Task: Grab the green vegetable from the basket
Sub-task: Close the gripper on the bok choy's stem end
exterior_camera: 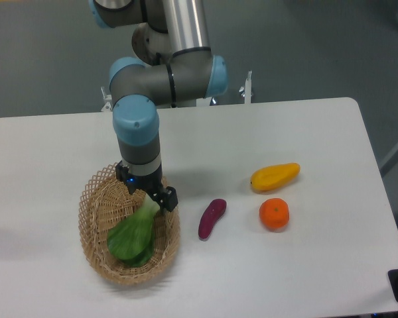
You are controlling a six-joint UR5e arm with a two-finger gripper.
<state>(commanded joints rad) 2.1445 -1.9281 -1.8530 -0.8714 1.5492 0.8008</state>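
Bok choy [132, 237] lies in the wicker basket [93, 228], white stalk nearest me, leaves pointing away. Gripper [149, 199] sits low over the stalk end, fingers spread, nothing pinched that I can see. Not lifted; closing and raising remain. Purple vegetable [211, 217] lies beside the basket.

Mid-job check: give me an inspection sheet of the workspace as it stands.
Surface: white table, a black device at its right edge.
Job's things: bok choy lying in the wicker basket, white stalk toward the gripper.
Clutter: purple eggplant, yellow mango, orange, all right of the basket.
Grippers: gripper down over the stalk end; closure unclear.
Cables: a black one at the table's right edge.
Surroundings: grey floor, metal frame behind the table.
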